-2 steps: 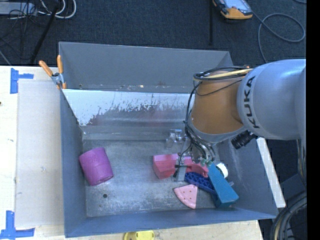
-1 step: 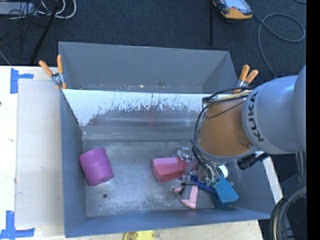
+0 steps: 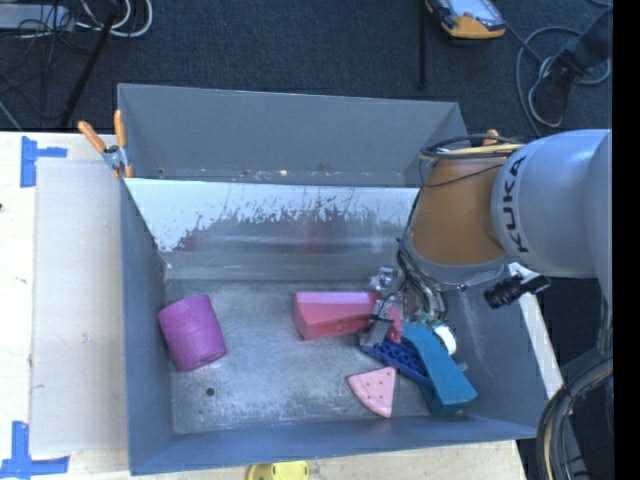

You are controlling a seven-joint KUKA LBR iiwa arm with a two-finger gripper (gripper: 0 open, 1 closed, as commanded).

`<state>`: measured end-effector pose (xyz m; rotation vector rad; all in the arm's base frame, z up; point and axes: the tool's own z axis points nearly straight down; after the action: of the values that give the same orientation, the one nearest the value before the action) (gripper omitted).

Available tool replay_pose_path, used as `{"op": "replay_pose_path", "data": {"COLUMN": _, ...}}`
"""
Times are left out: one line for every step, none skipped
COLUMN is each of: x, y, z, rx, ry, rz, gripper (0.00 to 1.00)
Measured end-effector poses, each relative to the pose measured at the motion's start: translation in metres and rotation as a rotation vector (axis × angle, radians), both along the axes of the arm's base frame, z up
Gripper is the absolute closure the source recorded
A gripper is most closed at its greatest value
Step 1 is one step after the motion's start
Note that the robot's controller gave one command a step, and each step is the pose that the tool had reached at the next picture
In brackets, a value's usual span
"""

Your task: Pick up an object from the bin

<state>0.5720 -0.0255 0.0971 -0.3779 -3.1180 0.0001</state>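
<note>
My gripper (image 3: 388, 306) is down at the right side of the bin floor, its fingers at the right end of a pink wedge-shaped block (image 3: 333, 313). Whether the block lies between the fingers is hidden by the gripper body. Just below it lies a dark blue flat piece (image 3: 390, 353) with a lighter blue bar-shaped tool (image 3: 440, 368) across it. A small pink triangular slice with dots (image 3: 374, 390) rests near the front wall.
A purple cylinder (image 3: 192, 331) lies on its side at the left of the bin floor. The arm with its orange cover comes in over the right wall. The middle floor between cylinder and wedge is bare metal.
</note>
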Motion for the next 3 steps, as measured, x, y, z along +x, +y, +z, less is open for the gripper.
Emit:
{"op": "replay_pose_path", "data": {"x": 0.000, "y": 0.000, "z": 0.000, "rx": 0.000, "ry": 0.000, "rz": 0.001, "gripper": 1.00}}
{"op": "replay_pose_path", "data": {"x": 0.000, "y": 0.008, "z": 0.047, "rx": 0.000, "ry": 0.012, "rz": -0.009, "gripper": 1.00}}
{"op": "replay_pose_path", "data": {"x": 0.015, "y": -0.013, "z": 0.023, "rx": -0.001, "ry": -0.005, "rz": 0.017, "gripper": 1.00}}
